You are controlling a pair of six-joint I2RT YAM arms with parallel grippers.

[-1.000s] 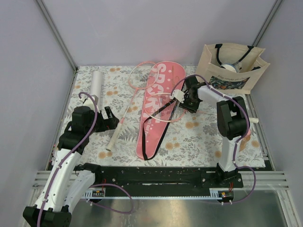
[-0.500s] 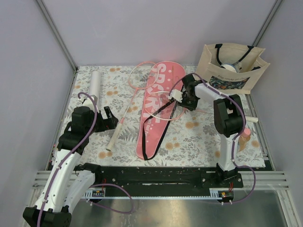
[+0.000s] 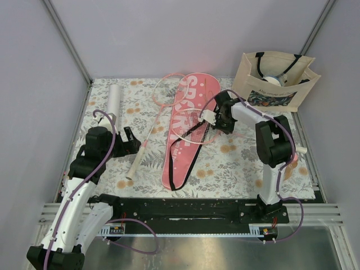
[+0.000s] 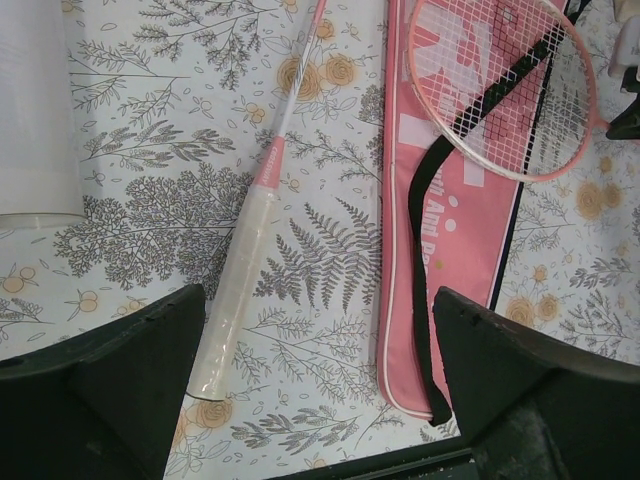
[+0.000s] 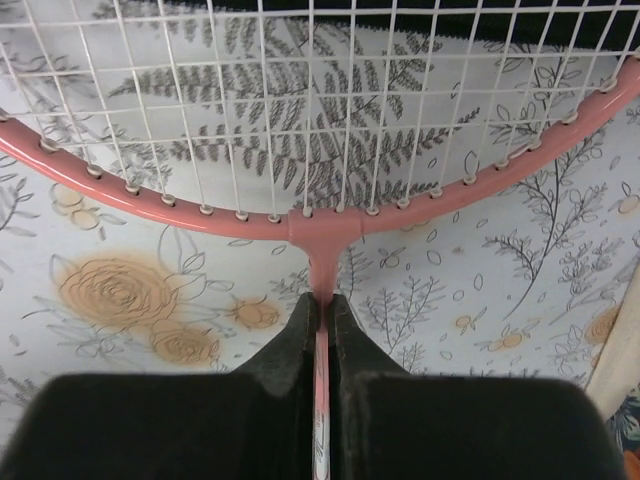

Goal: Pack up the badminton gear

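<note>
Floral tablecloth (image 3: 236, 163), centre frame: my right gripper (image 5: 320, 305) pinched the racket (image 5: 318, 228) at its throat, head over the pink racket cover (image 3: 188, 135), presumably for sliding in; my left gripper (image 4: 315, 325) hung apart above the second racket (image 4: 245, 262).

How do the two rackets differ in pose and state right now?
The held racket is clamped at its shaft by the right gripper; the loose racket is untouched. The held racket's head overlaps the pink cover; the loose racket's handle lies on the mat, apart from it. Both have pink frames.
</note>
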